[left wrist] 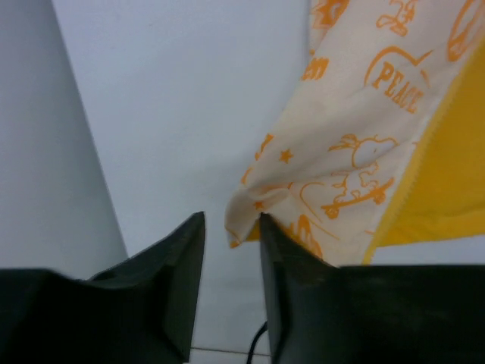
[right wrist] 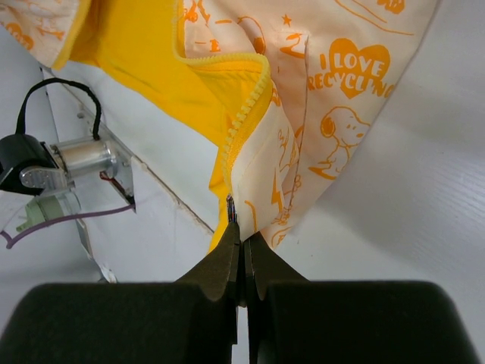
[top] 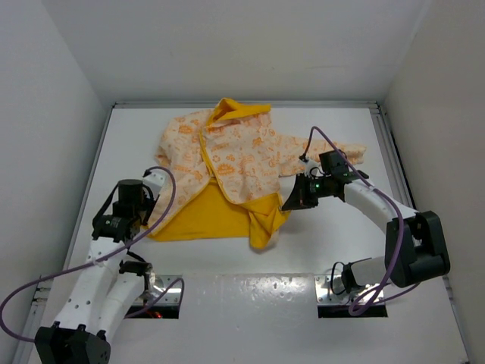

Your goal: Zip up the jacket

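The jacket (top: 227,163) lies spread on the white table, cream with orange print, its front thrown open so the yellow lining (top: 201,216) shows. My left gripper (top: 149,214) hovers at the jacket's lower left corner. In the left wrist view its jaws (left wrist: 232,220) stand slightly open with nothing between them, and the cream corner (left wrist: 246,224) lies just past the right fingertip. My right gripper (top: 290,203) is shut on the jacket's lower front edge (right wrist: 241,231), where the yellow zipper teeth (right wrist: 246,110) end. The fabric (right wrist: 333,91) hangs lifted from that pinch.
White walls enclose the table on the left, back and right. The arms' metal base plates (top: 159,296) (top: 348,292) sit at the near edge. A small motor with wires (right wrist: 68,163) shows below the right gripper. Purple cables (top: 170,189) loop over both arms.
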You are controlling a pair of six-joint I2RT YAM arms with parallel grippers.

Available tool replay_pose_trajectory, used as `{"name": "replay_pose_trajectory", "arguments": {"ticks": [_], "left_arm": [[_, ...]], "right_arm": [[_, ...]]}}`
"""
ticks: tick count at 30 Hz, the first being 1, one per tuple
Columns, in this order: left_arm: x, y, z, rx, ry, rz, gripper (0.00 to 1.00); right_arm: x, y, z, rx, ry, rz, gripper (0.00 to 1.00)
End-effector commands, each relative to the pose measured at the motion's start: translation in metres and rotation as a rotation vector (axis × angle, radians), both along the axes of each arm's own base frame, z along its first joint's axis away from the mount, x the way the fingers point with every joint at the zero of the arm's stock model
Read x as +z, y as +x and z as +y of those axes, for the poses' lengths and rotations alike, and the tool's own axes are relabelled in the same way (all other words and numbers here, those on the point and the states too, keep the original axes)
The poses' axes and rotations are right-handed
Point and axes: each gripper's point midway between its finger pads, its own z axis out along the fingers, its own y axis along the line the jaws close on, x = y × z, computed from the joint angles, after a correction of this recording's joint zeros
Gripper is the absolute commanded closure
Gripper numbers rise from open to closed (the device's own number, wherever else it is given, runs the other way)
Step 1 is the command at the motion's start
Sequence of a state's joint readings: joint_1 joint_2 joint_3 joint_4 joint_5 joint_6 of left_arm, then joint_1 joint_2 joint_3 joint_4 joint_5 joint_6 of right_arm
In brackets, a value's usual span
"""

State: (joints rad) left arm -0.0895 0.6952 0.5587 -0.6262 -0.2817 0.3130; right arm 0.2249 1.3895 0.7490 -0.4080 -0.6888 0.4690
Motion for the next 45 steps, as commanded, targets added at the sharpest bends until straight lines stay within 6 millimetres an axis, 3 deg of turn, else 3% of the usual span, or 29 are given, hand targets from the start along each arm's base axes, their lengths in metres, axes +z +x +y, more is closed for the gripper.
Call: {"name": "replay_pose_trajectory", "arguments": {"ticks": [1,2,3,5,6,8,9,10,13,17,25,27,31,38,45], "left_arm": [[0.027,0.006,-0.019,-0.139,-0.066,-0.029,0.56],[0.027,0.006,-0.022,-0.151,-0.087,-0.005,0.49],[0.041,0.011,-0.022,-0.163,-0.096,-0.019,0.42],[0.041,0.010,-0.034,-0.229,-0.145,0.039,0.26],[0.048,0.016,-0.037,-0.262,-0.154,0.067,0.22],[0.044,0.009,-0.051,-0.340,-0.222,0.161,0.12],[0.053,0.012,-0.052,-0.382,-0.216,0.171,0.10],[0.042,0.007,-0.057,-0.401,-0.259,0.266,0.08],[0.036,0.012,-0.059,-0.447,-0.269,0.360,0.01],[0.032,0.011,-0.059,-0.463,-0.261,0.425,0.01],[0.055,0.016,-0.085,-0.509,-0.115,0.374,0.00],[0.053,0.012,-0.087,-0.521,-0.082,0.381,0.00],[0.029,-0.004,-0.095,-0.519,-0.010,0.465,0.00],[0.001,-0.011,-0.098,-0.483,0.106,0.568,0.00],[-0.046,-0.028,-0.079,-0.442,0.204,0.729,0.00]], "right_arm": [[0.019,0.012,0.004,0.028,0.019,-0.079,1.00],[0.019,0.012,0.004,0.030,0.020,-0.083,1.00],[0.020,0.012,0.003,0.026,0.021,-0.086,1.00],[0.018,0.010,0.003,0.028,0.018,-0.081,1.00],[0.018,0.009,0.003,0.032,0.018,-0.080,1.00],[0.017,0.008,0.003,0.034,0.016,-0.080,1.00],[0.017,0.008,0.003,0.037,0.015,-0.082,1.00],[0.017,0.008,0.003,0.039,0.016,-0.080,1.00],[0.018,0.009,0.002,0.038,0.017,-0.085,1.00],[0.017,0.008,0.002,0.044,0.016,-0.084,1.00],[0.012,0.005,0.001,0.039,0.011,-0.073,1.00],[0.012,0.005,0.001,0.039,0.012,-0.076,1.00],[0.011,0.004,0.001,0.038,0.009,-0.065,1.00],[0.012,0.007,0.001,0.046,0.002,-0.070,1.00],[0.010,0.009,0.002,0.040,0.005,-0.061,1.00]]}}
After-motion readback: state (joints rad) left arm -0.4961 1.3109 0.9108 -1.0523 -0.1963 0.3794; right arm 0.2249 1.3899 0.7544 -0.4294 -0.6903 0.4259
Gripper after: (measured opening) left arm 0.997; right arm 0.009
